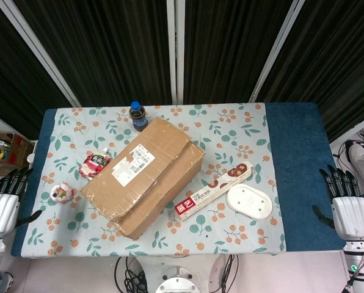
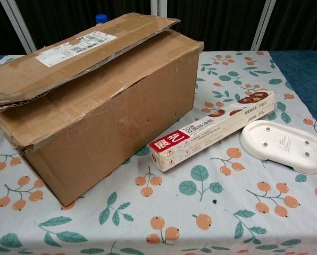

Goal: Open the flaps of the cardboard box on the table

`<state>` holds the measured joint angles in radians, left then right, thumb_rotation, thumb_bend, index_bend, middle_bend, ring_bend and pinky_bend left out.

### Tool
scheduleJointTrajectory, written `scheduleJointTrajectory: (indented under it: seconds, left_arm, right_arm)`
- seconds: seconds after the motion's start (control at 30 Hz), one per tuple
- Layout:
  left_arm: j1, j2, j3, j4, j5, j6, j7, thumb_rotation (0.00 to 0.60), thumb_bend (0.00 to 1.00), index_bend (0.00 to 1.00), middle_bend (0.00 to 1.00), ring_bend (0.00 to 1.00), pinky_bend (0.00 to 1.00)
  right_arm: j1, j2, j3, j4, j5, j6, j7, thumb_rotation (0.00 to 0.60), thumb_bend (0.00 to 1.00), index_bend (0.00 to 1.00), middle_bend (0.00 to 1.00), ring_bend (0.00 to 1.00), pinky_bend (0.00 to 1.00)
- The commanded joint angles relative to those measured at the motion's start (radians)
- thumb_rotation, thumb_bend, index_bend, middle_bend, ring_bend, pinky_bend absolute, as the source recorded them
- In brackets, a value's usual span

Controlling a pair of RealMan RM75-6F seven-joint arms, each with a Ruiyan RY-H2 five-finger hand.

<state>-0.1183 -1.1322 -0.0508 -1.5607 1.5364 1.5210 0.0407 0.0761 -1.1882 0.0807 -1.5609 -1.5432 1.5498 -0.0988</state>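
A brown cardboard box [image 1: 144,176] [image 2: 100,101] lies diagonally in the middle of the table, its top flaps folded down, one overlapping the other and slightly raised at the edge. A white shipping label [image 1: 134,163] sits on the upper flap. My left hand [image 1: 3,201] hangs off the table's left edge, fingers spread, holding nothing. My right hand [image 1: 347,204] is off the right edge, fingers also apart and empty. Both hands are well away from the box and absent from the chest view.
A long narrow carton [image 1: 213,191] [image 2: 214,135] and a white oval dish [image 1: 249,202] [image 2: 284,145] lie right of the box. A dark bottle [image 1: 138,115] stands behind it. A red snack packet [image 1: 94,164] and a small pink object [image 1: 61,193] lie to the left.
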Motion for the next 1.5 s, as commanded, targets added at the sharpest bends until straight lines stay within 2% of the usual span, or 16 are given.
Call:
scheduleJointTrajectory:
  seconds: [0.03, 0.8, 1.0, 1.1, 1.2, 1.33, 1.5]
  left_arm:
    - [-0.003, -0.001, -0.003, 0.004, -0.002, -0.003, -0.001, 0.593, 0.00, 0.08, 0.09, 0.08, 0.18]
    - [-0.012, -0.019, -0.014, 0.034, -0.031, -0.026, -0.027, 0.589, 0.00, 0.08, 0.09, 0.08, 0.18]
    - [-0.012, -0.020, -0.017, 0.039, -0.040, -0.030, -0.031, 0.590, 0.00, 0.08, 0.09, 0.08, 0.18]
    - [-0.010, -0.022, -0.013, 0.040, -0.038, -0.029, -0.032, 0.587, 0.00, 0.08, 0.09, 0.08, 0.18]
    - [-0.004, -0.026, -0.009, 0.042, -0.037, -0.024, -0.037, 0.590, 0.00, 0.08, 0.09, 0.08, 0.18]
    - [0.006, -0.032, -0.006, 0.050, -0.042, -0.017, -0.051, 0.591, 0.00, 0.08, 0.09, 0.08, 0.18]
    - [0.017, -0.035, -0.006, 0.067, -0.056, -0.013, -0.077, 0.589, 0.00, 0.08, 0.09, 0.08, 0.18]
  right_arm:
    - [0.002, -0.001, -0.002, 0.000, 0.000, -0.007, -0.002, 0.600, 0.16, 0.00, 0.00, 0.00, 0.00]
    - [0.010, 0.012, -0.001, -0.001, 0.024, -0.040, -0.001, 0.600, 0.16, 0.00, 0.00, 0.00, 0.00]
    - [0.082, 0.058, 0.019, -0.106, -0.049, -0.086, -0.056, 0.600, 0.16, 0.00, 0.00, 0.00, 0.00]
    - [0.166, 0.101, 0.058, -0.205, -0.069, -0.171, -0.128, 0.600, 0.16, 0.00, 0.00, 0.00, 0.00]
    - [0.277, 0.142, 0.129, -0.307, -0.030, -0.297, -0.178, 0.600, 0.16, 0.00, 0.00, 0.00, 0.00]
    - [0.446, 0.129, 0.240, -0.354, 0.083, -0.461, -0.283, 0.600, 0.16, 0.00, 0.00, 0.00, 0.00]
    - [0.632, 0.060, 0.316, -0.376, 0.271, -0.625, -0.391, 0.600, 0.16, 0.00, 0.00, 0.00, 0.00]
